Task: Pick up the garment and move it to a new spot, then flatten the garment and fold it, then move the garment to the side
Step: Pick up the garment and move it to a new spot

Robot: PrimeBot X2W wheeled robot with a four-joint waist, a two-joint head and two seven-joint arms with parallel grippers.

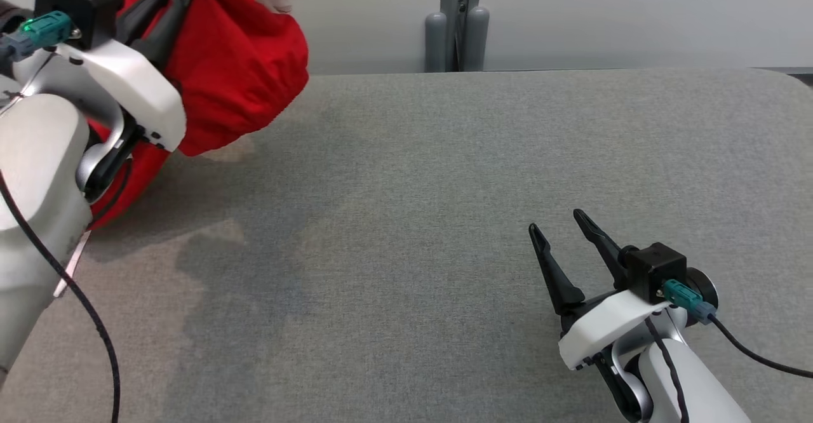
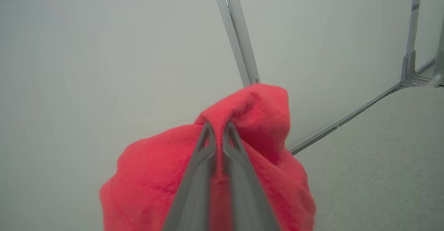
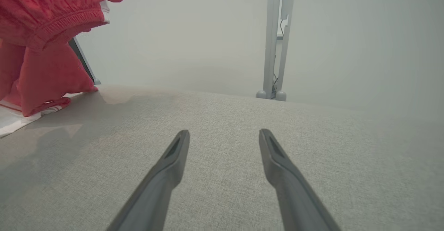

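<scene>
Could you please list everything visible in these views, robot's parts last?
garment: one, red with white trim, lifted at the table's far left, lower end on the table
table: one, grey fabric top, spanning the foreground
post: one, grey metal, upright behind the table
wall: one, pale grey, behind the table
left gripper: one, dark fingers, raised at left, shut on the garment
right gripper: one, dark fingers, open, empty, over the table's right
</scene>
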